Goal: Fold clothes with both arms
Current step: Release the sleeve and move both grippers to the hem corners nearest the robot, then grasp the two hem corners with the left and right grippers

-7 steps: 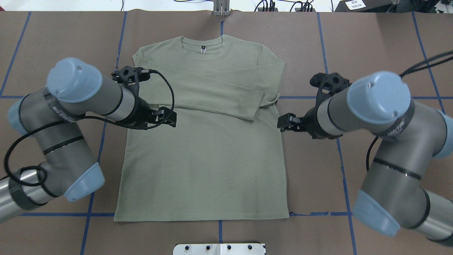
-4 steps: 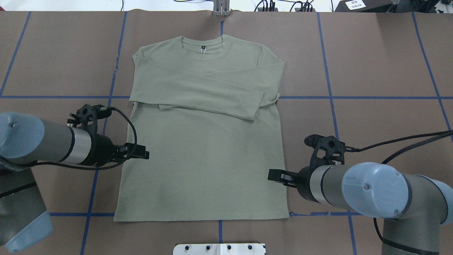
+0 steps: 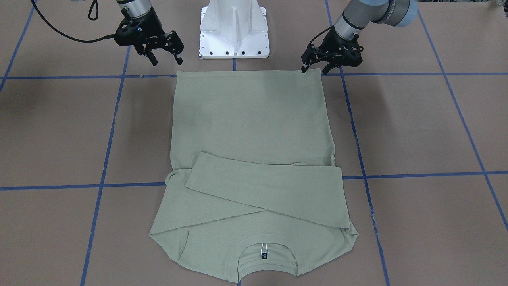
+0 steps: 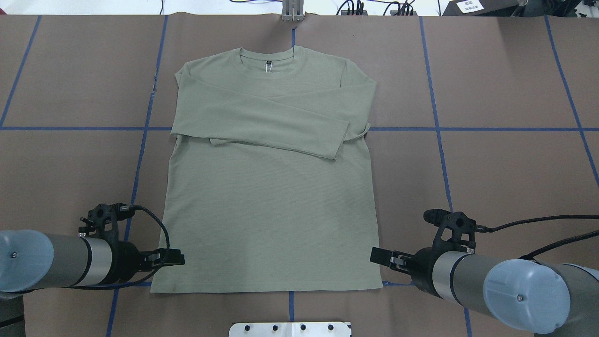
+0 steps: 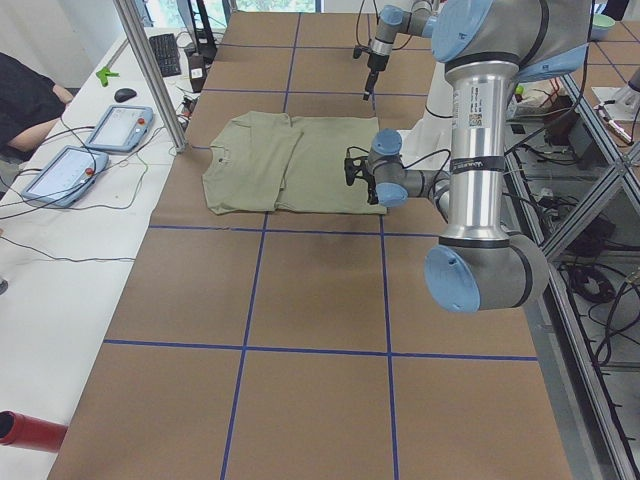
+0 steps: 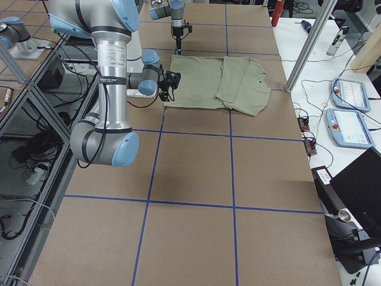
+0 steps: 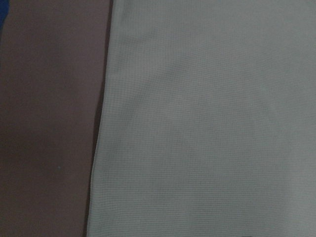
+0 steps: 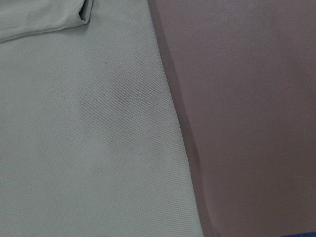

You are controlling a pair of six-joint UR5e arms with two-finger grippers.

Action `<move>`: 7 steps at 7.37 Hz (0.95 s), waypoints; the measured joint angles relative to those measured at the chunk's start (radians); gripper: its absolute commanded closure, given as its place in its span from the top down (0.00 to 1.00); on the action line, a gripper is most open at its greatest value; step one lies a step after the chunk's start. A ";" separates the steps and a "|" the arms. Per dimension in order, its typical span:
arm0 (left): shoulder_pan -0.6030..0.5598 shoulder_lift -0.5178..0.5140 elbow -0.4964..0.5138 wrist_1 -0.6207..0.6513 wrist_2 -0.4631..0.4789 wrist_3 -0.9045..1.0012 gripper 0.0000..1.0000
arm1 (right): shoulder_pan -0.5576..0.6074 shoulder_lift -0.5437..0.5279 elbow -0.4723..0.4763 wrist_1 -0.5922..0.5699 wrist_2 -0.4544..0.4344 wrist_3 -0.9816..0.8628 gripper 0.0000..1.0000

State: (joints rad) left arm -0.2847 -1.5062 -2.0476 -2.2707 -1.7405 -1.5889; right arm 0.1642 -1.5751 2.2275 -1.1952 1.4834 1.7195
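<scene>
Both claws are standing spread and pinching nothing. Your left claw (image 3: 315, 70) is hanging at one hem corner of the sage-green long-sleeved shirt (image 4: 271, 215), with its fingers straddling that corner. Your right claw (image 3: 167, 59) is hanging just beside the other hem corner, a little toward the robot's base. Neither one is touching cloth.

The shirt is lying flat in the middle of the tabletop (image 4: 514, 70) with its neck pointing away from the robot. Both sleeves (image 4: 281, 131) are crossing over the chest, and the hem is lying nearest the white pedestal (image 3: 234, 35).

You are probably lining up to pinch both hem corners and carry them toward the neck. Watch the right claw: it is sitting off its corner, so closing there may catch only air or a single layer, leaving the back panel on the tabletop. Gripping or lifting unevenly would skew the fold. Dragging the hem low would push the crossed sleeves out of place.
</scene>
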 measured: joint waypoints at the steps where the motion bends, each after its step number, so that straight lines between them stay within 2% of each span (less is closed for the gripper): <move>1: 0.026 0.013 0.013 -0.036 0.034 -0.034 0.79 | -0.001 -0.002 -0.001 0.003 -0.001 0.001 1.00; 4: 0.128 0.074 0.028 -0.141 0.149 -0.120 0.77 | -0.002 -0.002 -0.001 0.005 -0.002 0.002 1.00; 7: 0.193 0.106 0.031 -0.143 0.233 -0.143 0.75 | -0.001 -0.002 0.000 0.005 -0.003 0.002 1.00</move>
State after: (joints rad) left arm -0.0914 -1.4005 -2.0168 -2.4140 -1.5074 -1.7321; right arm 0.1627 -1.5769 2.2273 -1.1904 1.4800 1.7211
